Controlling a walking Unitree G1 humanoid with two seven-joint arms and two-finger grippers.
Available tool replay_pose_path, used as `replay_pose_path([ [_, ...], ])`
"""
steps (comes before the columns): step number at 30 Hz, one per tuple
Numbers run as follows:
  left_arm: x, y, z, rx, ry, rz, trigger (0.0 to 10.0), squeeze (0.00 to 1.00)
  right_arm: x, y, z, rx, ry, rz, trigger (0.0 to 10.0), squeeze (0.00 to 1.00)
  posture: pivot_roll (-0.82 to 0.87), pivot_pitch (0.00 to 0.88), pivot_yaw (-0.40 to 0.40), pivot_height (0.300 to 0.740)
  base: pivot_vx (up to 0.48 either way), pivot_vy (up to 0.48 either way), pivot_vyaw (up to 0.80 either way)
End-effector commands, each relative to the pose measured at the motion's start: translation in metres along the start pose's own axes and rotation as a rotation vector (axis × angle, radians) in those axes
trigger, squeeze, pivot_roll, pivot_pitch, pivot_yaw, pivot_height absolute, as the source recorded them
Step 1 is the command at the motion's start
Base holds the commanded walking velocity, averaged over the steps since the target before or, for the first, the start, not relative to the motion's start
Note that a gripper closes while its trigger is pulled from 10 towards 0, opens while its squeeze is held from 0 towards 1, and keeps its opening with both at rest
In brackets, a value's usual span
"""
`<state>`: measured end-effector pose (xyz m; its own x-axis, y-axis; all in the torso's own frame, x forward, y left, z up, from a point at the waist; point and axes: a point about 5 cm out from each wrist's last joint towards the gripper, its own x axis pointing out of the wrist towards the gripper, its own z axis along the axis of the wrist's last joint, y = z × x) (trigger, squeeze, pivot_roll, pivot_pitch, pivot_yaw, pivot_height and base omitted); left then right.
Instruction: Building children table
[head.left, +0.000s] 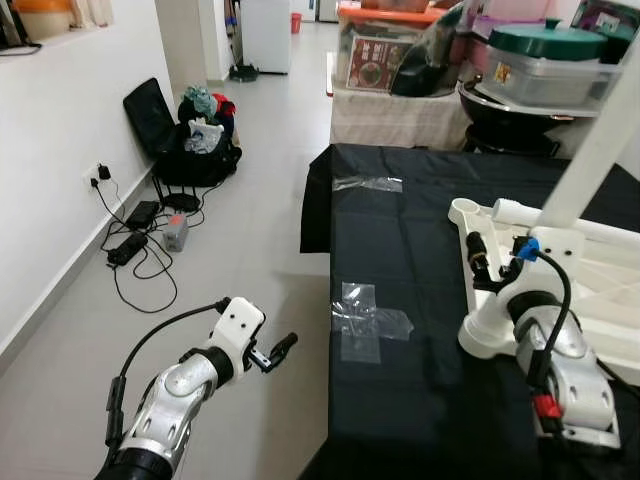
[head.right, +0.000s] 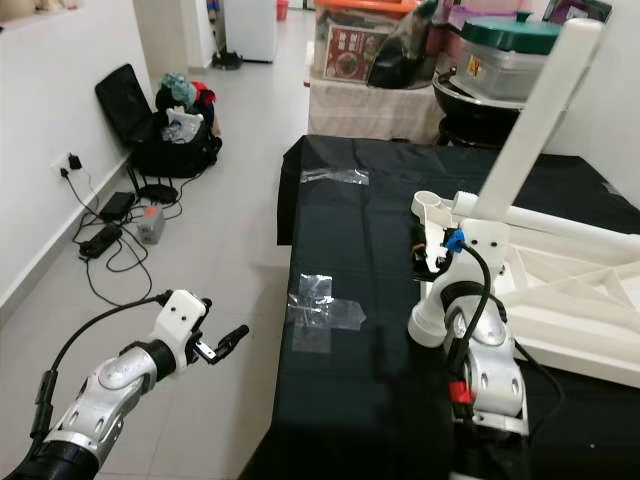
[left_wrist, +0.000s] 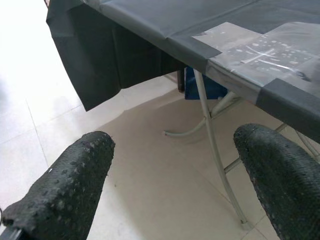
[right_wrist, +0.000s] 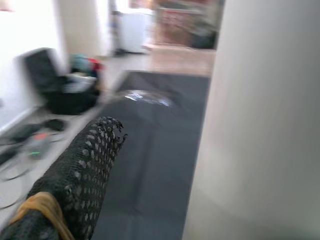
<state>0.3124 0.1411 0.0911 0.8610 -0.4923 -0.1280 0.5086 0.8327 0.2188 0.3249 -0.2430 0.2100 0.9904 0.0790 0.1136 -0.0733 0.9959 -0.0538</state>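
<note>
By the wall on the far left, a power strip (head.left: 128, 248) and cables lie on the floor, near a black bag (head.left: 192, 140) stuffed with clothes. The left claw (head.left: 272, 354) hangs over the floor just off the worktop's (head.left: 400, 300) edge, fingers spread wide with nothing between them. On the black covering sit patches of clear tape (head.left: 368, 322). Further right, the white children's table (head.left: 590, 270) lies upturned on the worktop, one leg (head.left: 600, 140) standing up at a slant. The right claw (head.left: 497, 268) is at the frame's near corner, beside a round leg socket (head.left: 466, 211); its grip is blurred, so I cannot tell how it stands. To do this well, steady the frame, then seat each leg straight into its socket. No writing is legible; the box label (head.left: 372, 66) behind is too small.
</note>
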Motion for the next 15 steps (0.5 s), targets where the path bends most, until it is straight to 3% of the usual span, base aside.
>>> replay_pose_path([
  [1, -0.001, 0.000, -0.002, 0.007, 0.008, -0.004, 10.0, 0.00, 0.005, 0.012, 0.007, 0.004, -0.044, 0.113, 10.0, 0.00, 0.05, 0.000, -0.070, 0.740, 0.000, 0.000, 0.00],
  [6, 0.001, 0.000, 0.000, 0.012, 0.004, -0.004, 10.0, 0.00, 0.017, 0.012, -0.003, -0.080, 0.030, 0.271, 10.0, 0.00, 0.07, 0.000, -0.080, 0.740, 0.000, 0.000, 0.00],
  [7, 0.000, 0.001, 0.000, 0.012, 0.003, -0.001, 10.0, 0.00, 0.021, 0.014, -0.006, -0.073, 0.053, 0.296, 4.0, 0.00, 0.08, 0.000, -0.084, 0.740, 0.000, 0.000, 0.00],
  [9, 0.000, 0.001, 0.000, 0.013, 0.002, 0.001, 10.0, 0.00, 0.023, 0.014, -0.009, -0.065, 0.065, 0.315, 4.0, 0.00, 0.08, 0.000, -0.084, 0.740, 0.000, 0.000, 0.00],
  [10, -0.001, 0.002, -0.001, 0.014, 0.003, 0.003, 10.0, 0.00, 0.025, 0.014, -0.013, -0.065, 0.078, 0.305, 0.0, 0.00, 0.08, 0.000, -0.087, 0.740, 0.000, 0.000, 0.00],
  [12, -0.002, 0.002, -0.001, 0.014, 0.004, 0.004, 10.0, 0.00, 0.027, 0.014, -0.016, -0.067, 0.087, 0.298, 0.0, 0.00, 0.08, 0.000, -0.087, 0.740, 0.000, 0.000, 0.00],
  [15, -0.004, 0.002, -0.002, 0.014, 0.008, 0.008, 10.0, 0.00, 0.029, -0.005, -0.025, -0.050, 0.144, 0.076, 0.0, 0.00, 0.08, 0.000, -0.084, 0.740, 0.000, 0.000, 0.00],
])
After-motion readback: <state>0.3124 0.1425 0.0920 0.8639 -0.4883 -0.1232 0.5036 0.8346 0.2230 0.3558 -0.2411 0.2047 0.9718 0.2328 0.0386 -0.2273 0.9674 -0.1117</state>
